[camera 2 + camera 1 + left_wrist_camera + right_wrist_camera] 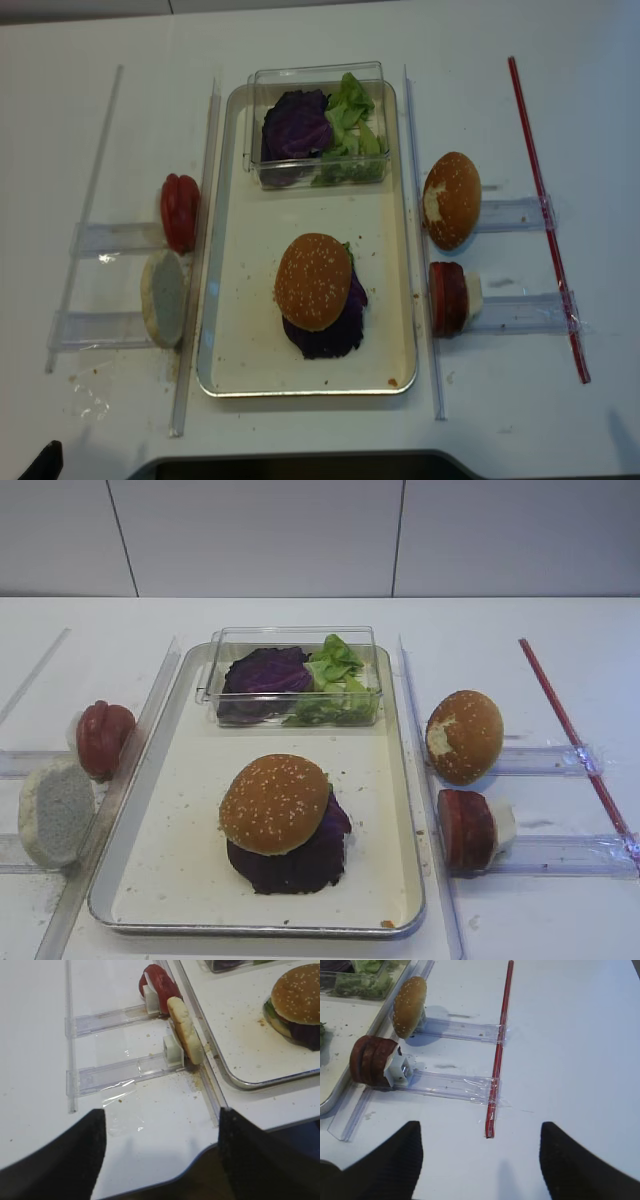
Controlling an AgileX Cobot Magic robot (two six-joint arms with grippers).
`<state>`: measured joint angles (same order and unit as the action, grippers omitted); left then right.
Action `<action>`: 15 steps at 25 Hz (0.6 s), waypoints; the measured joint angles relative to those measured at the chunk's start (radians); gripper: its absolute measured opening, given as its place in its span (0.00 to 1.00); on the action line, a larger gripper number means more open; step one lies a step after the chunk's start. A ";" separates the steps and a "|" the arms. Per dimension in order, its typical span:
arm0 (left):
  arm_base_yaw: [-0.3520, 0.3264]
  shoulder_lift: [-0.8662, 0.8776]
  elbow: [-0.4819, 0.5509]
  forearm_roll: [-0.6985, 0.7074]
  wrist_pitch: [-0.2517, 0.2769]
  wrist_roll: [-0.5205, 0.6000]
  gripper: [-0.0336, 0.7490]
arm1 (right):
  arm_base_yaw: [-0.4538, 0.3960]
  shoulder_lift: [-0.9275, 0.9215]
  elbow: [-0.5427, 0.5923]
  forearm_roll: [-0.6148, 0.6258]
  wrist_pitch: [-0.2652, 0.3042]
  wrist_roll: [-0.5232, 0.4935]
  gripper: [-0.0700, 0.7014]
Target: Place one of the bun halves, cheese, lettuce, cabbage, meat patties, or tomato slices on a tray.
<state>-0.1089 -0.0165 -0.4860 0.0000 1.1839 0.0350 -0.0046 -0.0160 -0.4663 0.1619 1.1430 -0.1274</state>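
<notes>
Sesame bun top caps the stack on the tray: light, soft, crushable; grip gently across its sides. Right claw released; left claw likewise spread, empty.

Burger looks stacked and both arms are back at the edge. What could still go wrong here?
1. The sesame bun top sits off-centre on the purple cabbage, which sticks out toward the front; a nudge to the tray might slide it off.
2. The spare bun and the red slices stand on edge in clear holders beside the tray rim; a pincer reaching across could tip them.
3. The right pincer hangs open short of the red strip, which it might snag.
</notes>
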 joint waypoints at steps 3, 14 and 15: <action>0.000 0.000 0.000 -0.005 0.000 0.000 0.60 | 0.000 0.000 0.000 0.000 0.000 0.000 0.75; 0.000 0.000 0.000 0.000 0.000 0.000 0.60 | 0.000 0.000 0.000 0.000 0.000 0.000 0.75; 0.000 0.000 0.000 0.000 0.000 0.000 0.60 | 0.000 0.000 0.000 0.000 0.000 0.000 0.75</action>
<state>-0.1089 -0.0165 -0.4860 0.0000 1.1839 0.0350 -0.0046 -0.0160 -0.4663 0.1619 1.1430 -0.1274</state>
